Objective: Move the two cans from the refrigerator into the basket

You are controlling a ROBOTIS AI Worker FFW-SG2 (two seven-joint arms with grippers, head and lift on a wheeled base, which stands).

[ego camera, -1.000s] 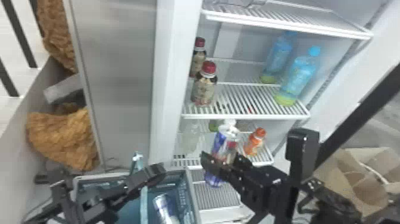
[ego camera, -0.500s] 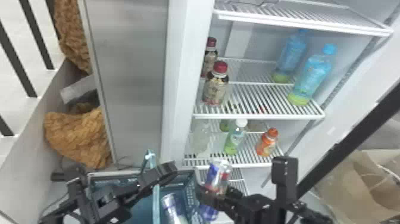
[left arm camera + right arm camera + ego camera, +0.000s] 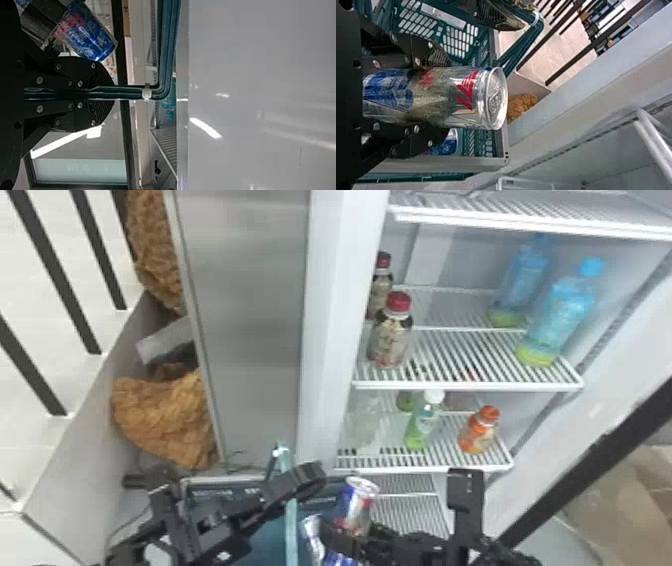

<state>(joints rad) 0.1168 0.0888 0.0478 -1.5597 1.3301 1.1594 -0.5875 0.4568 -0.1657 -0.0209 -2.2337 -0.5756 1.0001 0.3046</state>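
R gripper (image 3: 345, 537) clamped on blue/silver can (image 3: 360, 496), fingers only a can's width apart; can's by R edge of teal basket (image 3: 220, 480) in head view. 2nd can (image 3: 446, 145) is in basket. L gripper (image 3: 304, 482) closed tight on basket handle (image 3: 291, 532). Fridge shelf (image 3: 465, 385) w/ red-capped btl (image 3: 390, 337) + blue-capped btl (image 3: 560, 315).
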